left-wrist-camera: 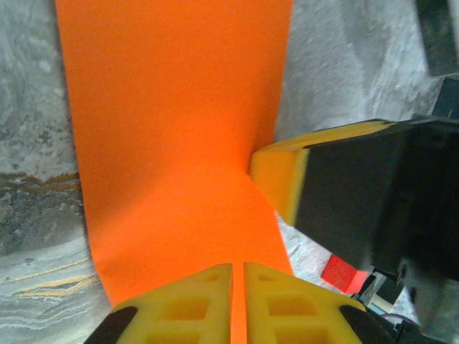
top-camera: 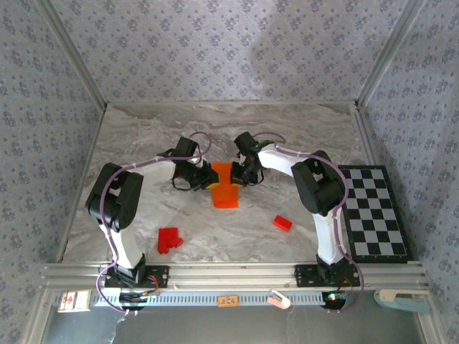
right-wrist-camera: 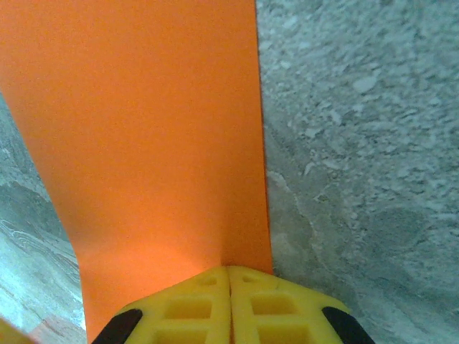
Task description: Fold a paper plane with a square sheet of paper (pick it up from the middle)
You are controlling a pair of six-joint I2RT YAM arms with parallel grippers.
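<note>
Marbled grey table (top-camera: 237, 129) is sitting between patterned walls (top-camera: 229, 43). Over its middle, the left gripper (left-wrist-camera: 238, 269) is part open and the right gripper (right-wrist-camera: 229, 271) is pinching the orange paper (top-camera: 226, 192) tight.

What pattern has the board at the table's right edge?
The board is chequered black and white; the top external view shows it best.

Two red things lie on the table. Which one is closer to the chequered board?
The small red block, lying right of the orange paper. The larger red cluster lies on the left side, far from the chequered board.
</note>
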